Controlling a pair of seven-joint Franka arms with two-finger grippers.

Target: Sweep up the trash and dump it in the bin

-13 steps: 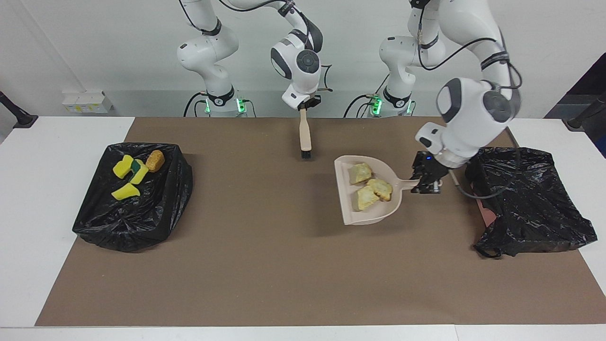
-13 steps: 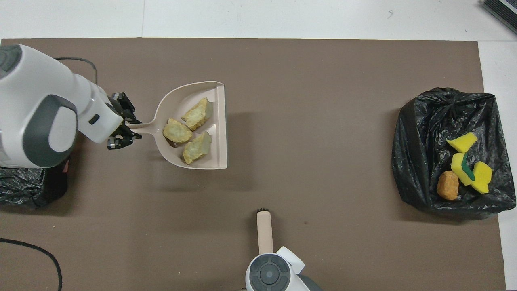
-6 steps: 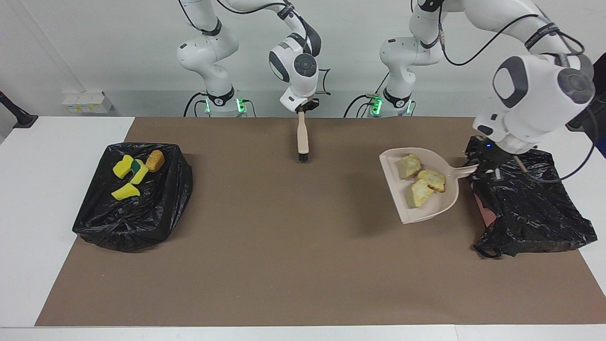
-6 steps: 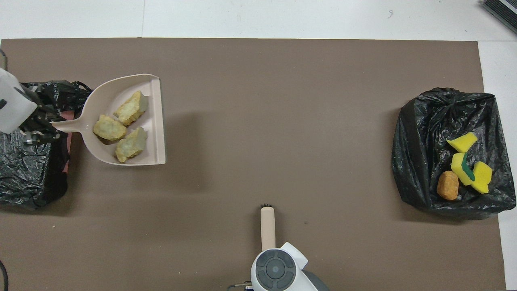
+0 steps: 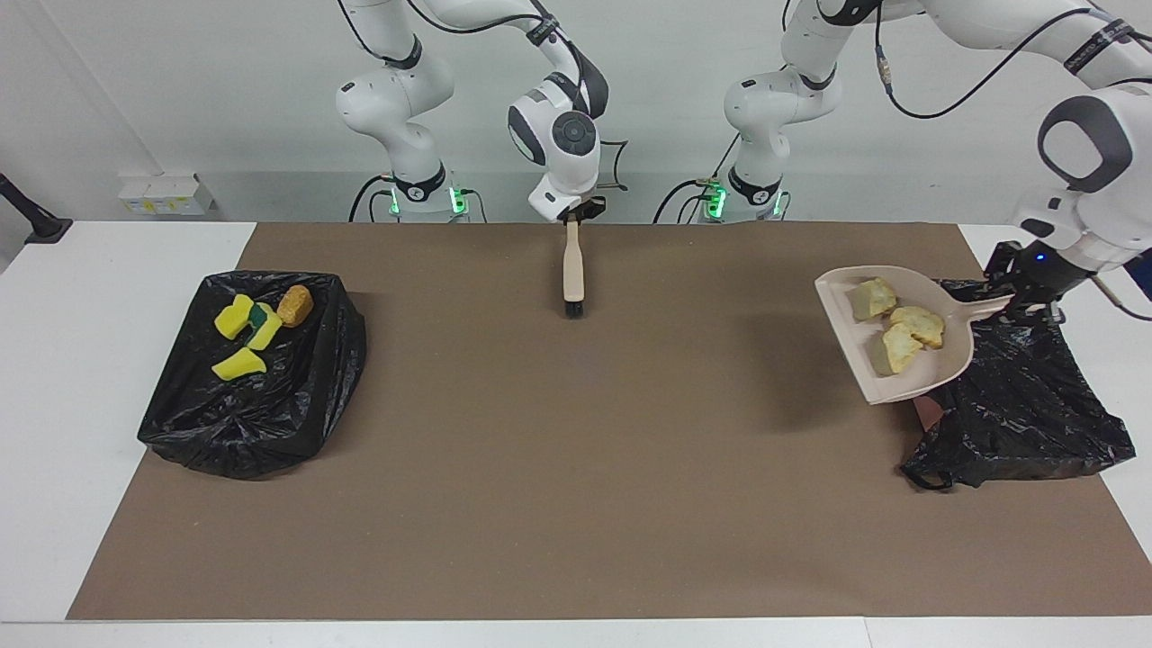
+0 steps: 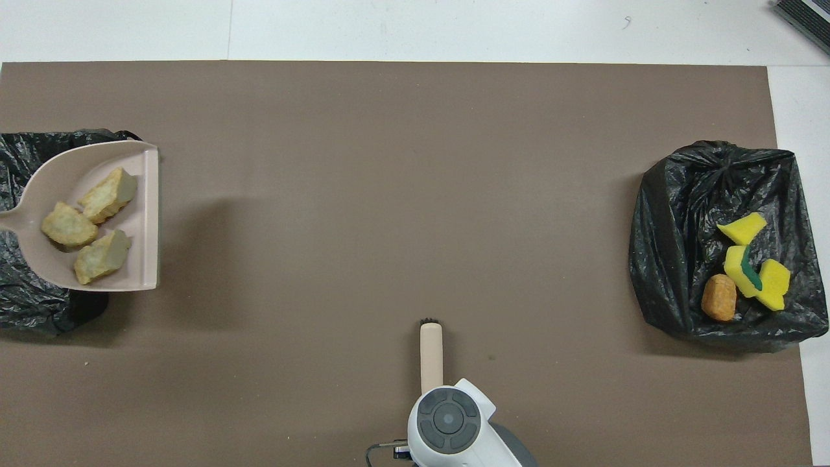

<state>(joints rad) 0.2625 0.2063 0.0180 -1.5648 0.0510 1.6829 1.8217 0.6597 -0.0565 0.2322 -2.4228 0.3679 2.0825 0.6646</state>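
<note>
Holding the thin handle of the beige plastic dustpan [image 5: 900, 355], the left end effector [image 5: 1028, 301] is closed on it and carries the pan in the air over the edge of the black plastic-lined bin [image 5: 1026, 405] at the left arm's end of the table [image 5: 540, 495]. In the pan lie three pale yellow-beige crumbly chunks [image 5: 895, 326]; they look light and fragile, and I judge they will slide out easily when the pan tips. The bright yellow sponge bits [image 5: 241, 335] and the orange-brown lump [image 5: 294, 305] lie in another black-lined bin [image 5: 252, 405] at the right arm's end. The right end effector [image 5: 574, 216], closed on a beige brush with dark bristles [image 5: 572, 270], waits. Only the facing view shows either grip; the overhead view shows the dustpan's flat front lip.
</note>
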